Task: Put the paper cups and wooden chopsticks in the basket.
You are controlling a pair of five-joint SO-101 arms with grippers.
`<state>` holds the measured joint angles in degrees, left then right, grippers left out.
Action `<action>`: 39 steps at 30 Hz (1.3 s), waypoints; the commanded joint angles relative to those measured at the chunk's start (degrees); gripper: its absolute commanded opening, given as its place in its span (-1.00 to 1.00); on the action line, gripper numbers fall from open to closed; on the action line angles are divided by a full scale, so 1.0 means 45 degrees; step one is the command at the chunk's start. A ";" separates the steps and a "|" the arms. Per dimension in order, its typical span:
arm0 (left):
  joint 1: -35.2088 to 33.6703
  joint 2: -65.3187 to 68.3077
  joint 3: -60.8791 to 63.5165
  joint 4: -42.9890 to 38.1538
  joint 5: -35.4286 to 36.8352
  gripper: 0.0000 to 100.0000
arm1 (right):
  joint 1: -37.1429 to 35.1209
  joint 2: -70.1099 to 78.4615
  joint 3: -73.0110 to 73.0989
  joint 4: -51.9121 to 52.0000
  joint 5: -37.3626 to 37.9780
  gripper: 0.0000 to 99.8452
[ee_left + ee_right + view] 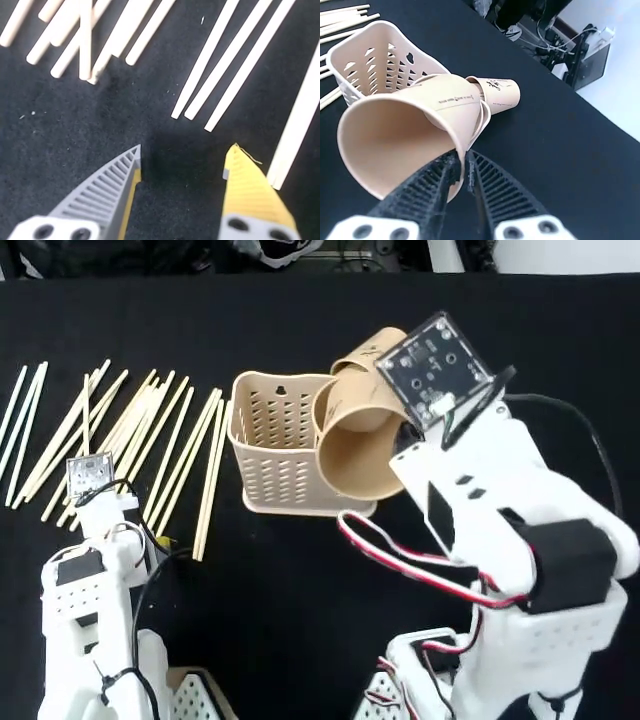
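My right gripper (463,159) is shut on the rim of a paper cup (405,135), held on its side beside the beige basket (375,60). A second rim shows just behind it, so another cup may be nested. A further paper cup (496,92) lies behind it on the black table. From above, the held cup (355,455) overlaps the basket's (275,445) right edge. Several wooden chopsticks (150,435) lie spread out left of the basket. My left gripper (185,160) hangs open over the cloth just short of the chopstick ends (220,70), touching none.
The table is covered in black cloth (300,590). The left arm's base (90,620) and the right arm's body (520,560) fill the near edge. Cables and equipment (570,45) lie beyond the table's far edge.
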<state>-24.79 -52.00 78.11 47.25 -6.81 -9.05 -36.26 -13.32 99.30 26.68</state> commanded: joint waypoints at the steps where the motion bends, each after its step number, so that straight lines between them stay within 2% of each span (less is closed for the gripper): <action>1: 0.0127 -0.0156 -0.0068 -0.0156 0.0059 -0.47 | 0.0098 0.0342 -0.0830 0.0410 -0.0254 -0.88; 6: 0.0127 -0.0156 -0.0068 -0.0156 0.0059 -0.47 | 0.0098 0.1006 -0.1260 0.0352 -0.0586 -0.36; 8: 0.0127 -0.0156 -0.0068 -0.0156 0.0059 -0.47 | 0.0098 0.1201 -0.1397 0.0156 -0.0664 -0.27; 17: 0.0127 -0.0156 -0.0068 -0.0156 0.0059 -0.47 | 0.0254 0.1612 -0.1436 -0.1954 -0.0684 -0.27; 20: 0.0127 -0.0156 -0.0068 -0.0156 0.0059 -0.47 | 0.1133 0.1612 -0.1436 -0.2032 -0.0606 -0.27; 23: 0.0127 -0.0156 -0.0068 -0.0156 0.0059 -0.47 | 0.2774 0.1670 -0.1201 -0.2247 -0.0567 -0.27; 27: 0.0127 -0.0156 -0.0068 -0.0156 0.0059 -0.47 | 0.4669 0.2589 0.0576 -0.3849 -0.0567 -0.27; 31: 0.0088 -0.0176 -0.0322 -0.0098 0.0156 -0.47 | 0.5665 0.4171 0.2432 -0.5372 -0.0606 -0.27; 34: 0.0166 -0.0176 -0.1729 0.0606 0.0547 -0.47 | 0.6193 0.5226 0.2823 -0.5919 -0.0664 -0.37; 37: 0.0225 -0.0078 -0.4112 0.1680 0.1758 -0.47 | 0.6427 0.6125 0.2803 -0.6134 -0.0879 -0.67; 39: 0.0791 -0.0020 -0.6066 0.2696 0.2364 -0.47 | 0.6466 0.6554 0.2823 -0.6252 -0.1426 -0.91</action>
<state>-24.35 -51.91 64.48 54.20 -0.13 19.16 -8.31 -0.57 72.75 22.81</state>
